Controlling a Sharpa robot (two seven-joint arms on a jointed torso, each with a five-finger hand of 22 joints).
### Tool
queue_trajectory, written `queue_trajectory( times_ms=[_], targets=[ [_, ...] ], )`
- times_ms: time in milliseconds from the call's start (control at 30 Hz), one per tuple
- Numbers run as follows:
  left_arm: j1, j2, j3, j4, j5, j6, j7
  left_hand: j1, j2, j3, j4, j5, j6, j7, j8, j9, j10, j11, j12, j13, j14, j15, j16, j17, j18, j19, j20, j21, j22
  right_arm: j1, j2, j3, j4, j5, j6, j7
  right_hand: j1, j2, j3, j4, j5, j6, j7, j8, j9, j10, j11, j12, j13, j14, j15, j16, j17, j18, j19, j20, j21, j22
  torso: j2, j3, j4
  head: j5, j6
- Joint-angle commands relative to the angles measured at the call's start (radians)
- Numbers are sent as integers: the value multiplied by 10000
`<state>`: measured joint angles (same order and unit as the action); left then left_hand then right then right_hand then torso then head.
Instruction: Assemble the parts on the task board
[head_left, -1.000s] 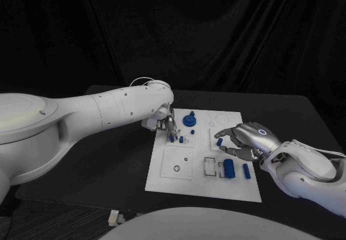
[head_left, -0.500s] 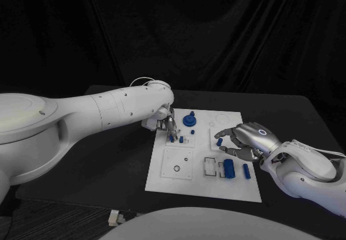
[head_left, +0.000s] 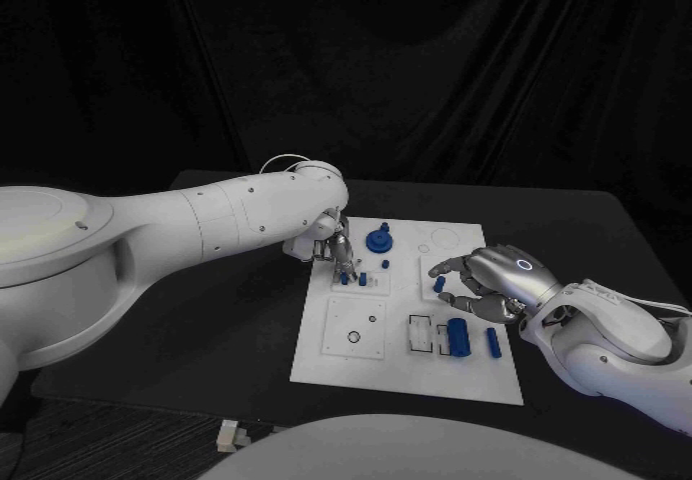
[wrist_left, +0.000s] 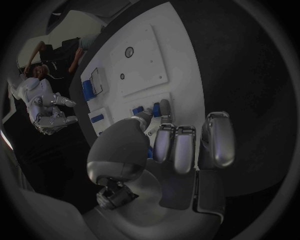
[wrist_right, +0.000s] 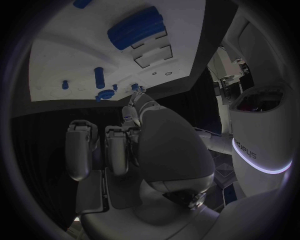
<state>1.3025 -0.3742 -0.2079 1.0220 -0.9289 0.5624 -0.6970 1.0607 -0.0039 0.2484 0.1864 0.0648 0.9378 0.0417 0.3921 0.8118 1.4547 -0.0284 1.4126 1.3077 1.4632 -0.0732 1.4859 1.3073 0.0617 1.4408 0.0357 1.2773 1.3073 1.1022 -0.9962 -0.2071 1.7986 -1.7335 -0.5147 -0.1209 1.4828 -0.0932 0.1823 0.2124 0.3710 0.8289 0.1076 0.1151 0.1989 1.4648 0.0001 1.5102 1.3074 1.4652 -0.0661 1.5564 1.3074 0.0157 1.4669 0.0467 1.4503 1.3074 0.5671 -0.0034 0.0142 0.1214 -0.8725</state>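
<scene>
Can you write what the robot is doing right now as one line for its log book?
left hand: fingertips at small blue part on task board | right hand: curled over board's right side, hold unclear

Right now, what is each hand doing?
Left hand: fingertips down at a small blue part on the task board; grip cannot be told.
Right hand: curled, grip cannot be told.

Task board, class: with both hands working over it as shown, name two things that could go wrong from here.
1. The left hand has its fingertips down among small blue pegs on the task board; a slight sideways slip could topple one.
2. The right hand is curled close to a blue part at mid-board; whether it grips it is unclear, so lifting may drop it.
</scene>
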Motion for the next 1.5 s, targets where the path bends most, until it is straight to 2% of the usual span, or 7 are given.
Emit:
queue_trajectory(
  times_ms=[33,600,700,900,1033,1400,1500],
  targets=[
    [-65,-26,-46,7,-94,60,-576,-197,-11,-167,87,-82,48,85,-105,28,48,44,38,904,542,-25,-34,1257,-14,60,15,-13,1829,-30,8,5,-3,-24,27,-181,72,5,84,-1,49,-19,3,-69,-10,451,43,-49,1618,967,70,-32,2235,178,368,54,-64,2189,2,-1,0,4,-2],
    [-65,-142,-46,125,-94,-25,-563,-162,41,-504,248,-73,344,-28,125,520,55,-39,11,890,537,-82,-81,1209,-9,80,-23,-43,1829,-58,14,5,-19,-23,42,-186,72,5,84,-1,49,-19,3,-69,-10,451,43,-49,1618,967,70,-32,2235,178,368,54,-64,2189,0,-2,4,-24,-2],
    [-64,-210,-46,215,-94,-107,-555,-122,51,-632,294,-78,316,-68,337,899,68,-73,12,897,545,-111,-84,1213,-11,93,-50,-46,1832,-65,8,5,-24,-23,47,-187,72,5,84,-1,49,-19,3,-69,-10,451,43,-49,1618,967,70,-32,2235,178,368,54,-64,2189,1,0,2,-17,-2],
    [-33,-478,-44,616,-95,-377,-522,-22,111,-1043,595,-81,117,-226,1352,2493,88,-200,-20,880,570,-215,-99,1218,-23,154,-150,-11,1851,-74,-2,5,-30,-23,47,-190,72,5,84,-1,49,-19,3,-69,-10,451,43,-49,1618,967,70,-32,2235,178,368,54,-64,2189,-1,-2,-3,-18,-2],
    [121,-798,-42,1124,-95,-1042,-248,-258,32,-1313,999,-111,10,-251,1540,2870,133,-223,27,933,598,-239,-63,1276,-35,185,-173,34,1866,-77,-12,5,-34,-23,48,-196,72,5,84,-1,49,-19,3,-69,-10,451,43,-49,1618,967,70,-32,2235,178,368,54,-64,2189,-1,-1,3,-22,-2],
    [780,-1891,-41,2448,-94,-3051,856,-909,74,-2079,1067,-68,-429,-164,1336,3047,260,-167,211,1127,672,-209,56,1452,-63,253,-161,164,1902,-82,-75,5,-31,-22,39,-218,78,-3,101,1,53,-23,8,-78,-25,442,44,-62,1599,969,69,-28,2245,181,364,54,-75,2185,-9,-3,4,-45,-2],
    [874,-2205,-41,2754,-94,-3553,1150,-975,360,-2326,1076,551,-313,-191,1366,3105,277,-177,248,1164,703,-214,119,1540,-73,270,-156,222,1918,-82,-110,5,-22,-22,20,-221,79,-3,103,2,54,-22,9,-79,-27,426,44,-81,1571,967,70,-32,2236,182,362,54,-79,2184,-7,-1,0,-86,-2]
  ],
)
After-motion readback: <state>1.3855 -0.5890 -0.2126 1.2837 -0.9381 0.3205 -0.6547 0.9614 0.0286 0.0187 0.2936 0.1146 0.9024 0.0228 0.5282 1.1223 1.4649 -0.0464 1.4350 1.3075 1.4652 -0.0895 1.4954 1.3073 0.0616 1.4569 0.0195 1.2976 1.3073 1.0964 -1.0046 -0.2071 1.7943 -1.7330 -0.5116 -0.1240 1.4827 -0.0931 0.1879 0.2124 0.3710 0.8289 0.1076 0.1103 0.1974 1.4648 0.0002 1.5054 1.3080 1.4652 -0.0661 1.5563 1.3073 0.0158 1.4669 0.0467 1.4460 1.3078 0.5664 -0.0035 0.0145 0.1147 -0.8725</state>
